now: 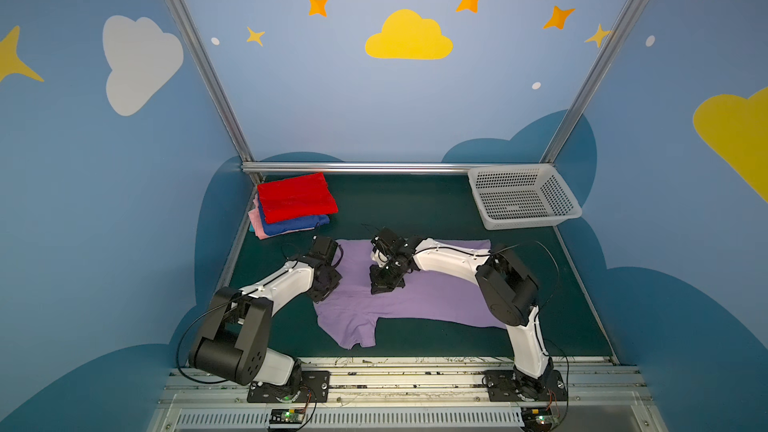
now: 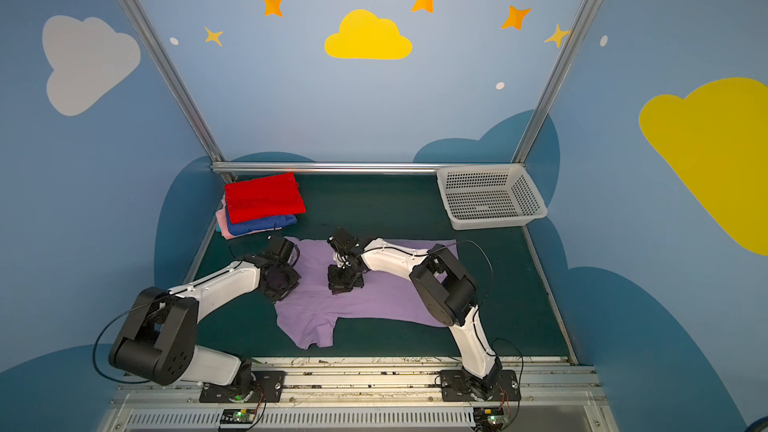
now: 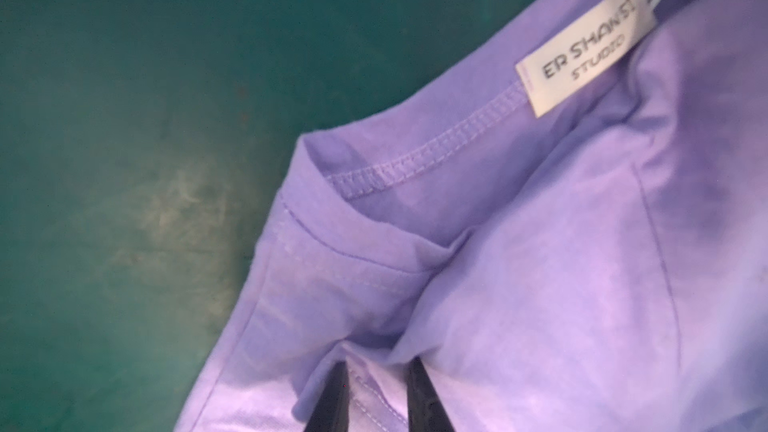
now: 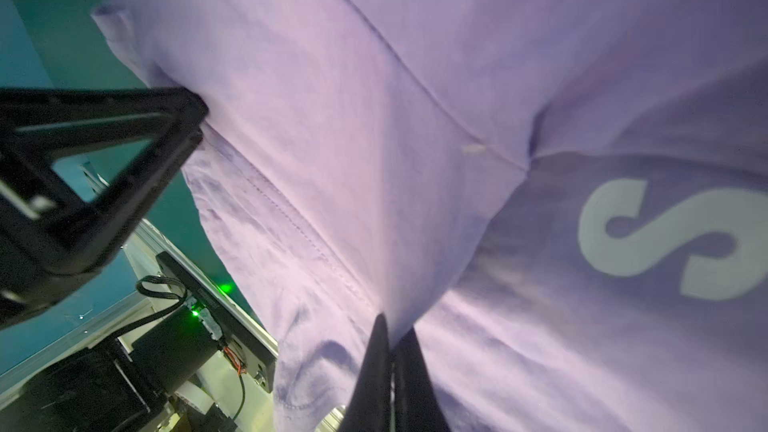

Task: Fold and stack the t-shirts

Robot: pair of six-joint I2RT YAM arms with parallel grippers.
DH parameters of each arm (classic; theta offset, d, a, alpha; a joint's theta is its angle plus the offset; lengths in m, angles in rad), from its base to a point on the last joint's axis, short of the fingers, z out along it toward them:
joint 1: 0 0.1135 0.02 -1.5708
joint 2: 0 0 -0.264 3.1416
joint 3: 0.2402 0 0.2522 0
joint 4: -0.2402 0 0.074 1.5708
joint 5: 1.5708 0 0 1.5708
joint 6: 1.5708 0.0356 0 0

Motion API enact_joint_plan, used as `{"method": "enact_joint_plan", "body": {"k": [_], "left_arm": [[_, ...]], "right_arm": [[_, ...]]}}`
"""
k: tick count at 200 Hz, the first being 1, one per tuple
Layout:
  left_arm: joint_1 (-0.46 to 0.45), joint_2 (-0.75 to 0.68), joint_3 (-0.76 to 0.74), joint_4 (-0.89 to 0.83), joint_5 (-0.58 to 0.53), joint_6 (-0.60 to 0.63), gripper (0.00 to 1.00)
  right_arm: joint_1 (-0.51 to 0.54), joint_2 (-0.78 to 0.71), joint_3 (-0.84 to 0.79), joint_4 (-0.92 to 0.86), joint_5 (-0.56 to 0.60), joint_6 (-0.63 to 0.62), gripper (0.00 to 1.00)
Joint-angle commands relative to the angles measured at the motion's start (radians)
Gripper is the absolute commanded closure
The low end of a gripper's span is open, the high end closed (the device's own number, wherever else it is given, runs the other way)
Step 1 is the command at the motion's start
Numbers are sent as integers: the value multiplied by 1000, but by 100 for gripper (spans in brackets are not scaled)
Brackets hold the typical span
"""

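Observation:
A lavender t-shirt (image 1: 436, 297) (image 2: 374, 297) lies spread on the green table. Its near sleeve points toward the front rail. My left gripper (image 1: 328, 280) (image 2: 282, 280) is at the shirt's left edge by the collar. In the left wrist view that gripper (image 3: 376, 371) is open over a raised fold of the lavender cloth (image 3: 519, 284), close to the white neck label (image 3: 582, 55). My right gripper (image 1: 386, 280) (image 2: 345, 280) stands on the middle of the shirt. In the right wrist view its jaws (image 4: 395, 334) pinch a ridge of the lavender cloth (image 4: 332, 118) beside a printed white letter (image 4: 665, 234).
A folded stack sits at the back left, with a red t-shirt (image 1: 297, 197) (image 2: 264, 197) on top, a blue one (image 1: 295, 224) under it, then a pink one and a teal one at the bottom. A white perforated basket (image 1: 528, 222) (image 2: 490, 222) stands at the back right.

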Motion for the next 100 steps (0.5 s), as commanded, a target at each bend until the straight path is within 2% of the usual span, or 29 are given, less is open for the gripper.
{"method": "enact_joint_plan", "body": {"k": [1, 21, 27, 38, 48, 62, 77, 91, 100], "left_arm": [[4, -21, -27, -41, -1, 12, 75], [4, -53, -32, -62, 1, 9, 75], [4, -62, -32, -69, 2, 7, 75], [4, -82, -31, -84, 11, 4, 74], [5, -103, -27, -105, 16, 0, 74], [5, -145, -9, -150, 9, -4, 73], [15, -200, 24, -202, -18, -6, 68], [35, -250, 54, -229, -64, -5, 59], [51, -272, 67, -216, -106, 5, 50]], "right_arm": [[8, -36, -69, -45, -9, -7, 100], [8, -53, -115, -39, 15, -8, 97], [8, -60, -127, -36, 24, -8, 87], [8, -72, -141, -34, 38, -6, 59], [6, -91, -156, -27, 53, -6, 48], [6, -134, -184, -2, 72, -5, 45], [-3, -195, -216, 19, 88, -11, 46], [-24, -266, -245, 27, 100, -25, 47], [-47, -317, -268, 22, 114, -39, 48]]}}
